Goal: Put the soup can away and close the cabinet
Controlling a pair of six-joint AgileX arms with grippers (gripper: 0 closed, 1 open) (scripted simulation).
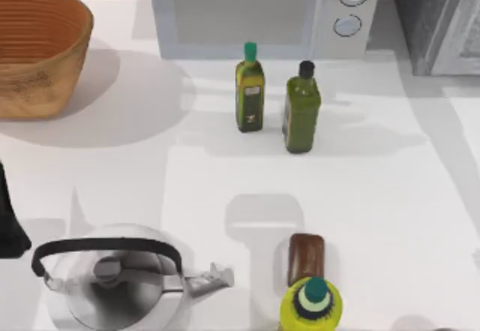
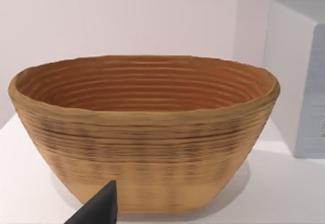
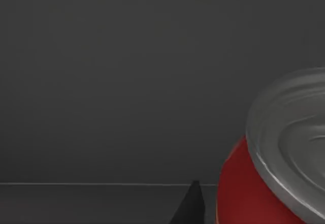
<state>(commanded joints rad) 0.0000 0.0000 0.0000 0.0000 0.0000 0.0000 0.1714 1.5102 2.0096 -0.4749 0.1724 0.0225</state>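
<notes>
The soup can (image 3: 264, 183), red-labelled with a silver metal end, looms close in the right wrist view against the cabinet's dark grey inner wall (image 3: 127, 82) and floor. Just beside the can, one dark fingertip (image 3: 192, 206) of my right gripper pokes into that view, and whether it touches the can I cannot tell. From above, the cabinet (image 1: 431, 16) stands at the table's back right, dark speckled, with its pale framed door panel (image 1: 465, 42) angled outward. My left arm (image 1: 9, 222) is parked at the left edge, and one of its fingertips (image 2: 99, 209) points at the basket.
A woven basket (image 1: 37, 46) sits back left and a white microwave (image 1: 262, 8) back centre. Two green oil bottles (image 1: 250, 87) (image 1: 302, 106) stand mid-table. At the front are a steel kettle (image 1: 112, 278), a brown jar (image 1: 306, 257) and a yellow bottle (image 1: 311, 305).
</notes>
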